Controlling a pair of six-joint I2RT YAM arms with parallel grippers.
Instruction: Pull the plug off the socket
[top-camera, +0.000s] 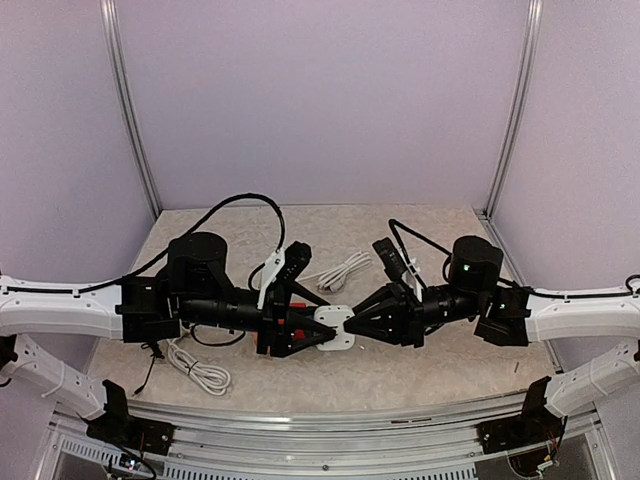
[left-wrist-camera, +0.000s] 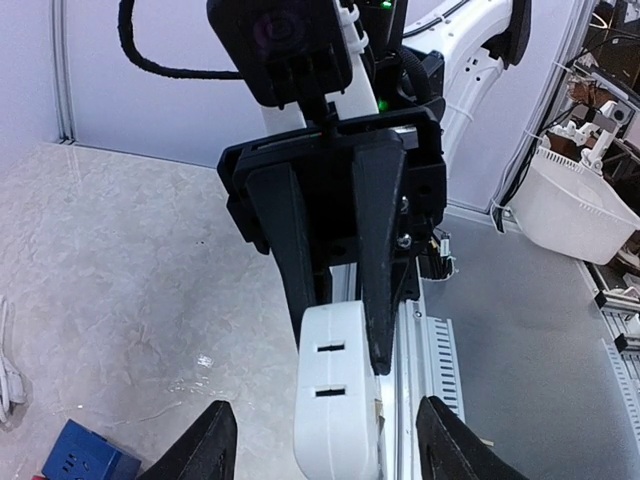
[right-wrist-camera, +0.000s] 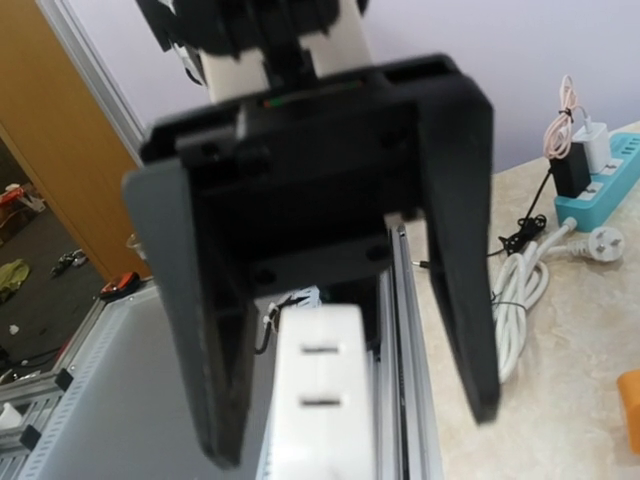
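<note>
Left wrist shows my right gripper (left-wrist-camera: 345, 345) clamped on the white socket block (left-wrist-camera: 337, 400), left gripper (left-wrist-camera: 328, 425) open astride it; next, I reckon, close left and pull apart.

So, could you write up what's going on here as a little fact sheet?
Right gripper: shut on the white slotted block
Left gripper: open, fingers either side of that block, not touching
Block position: midway between the two arms
Also on the table: white cable coil
</note>
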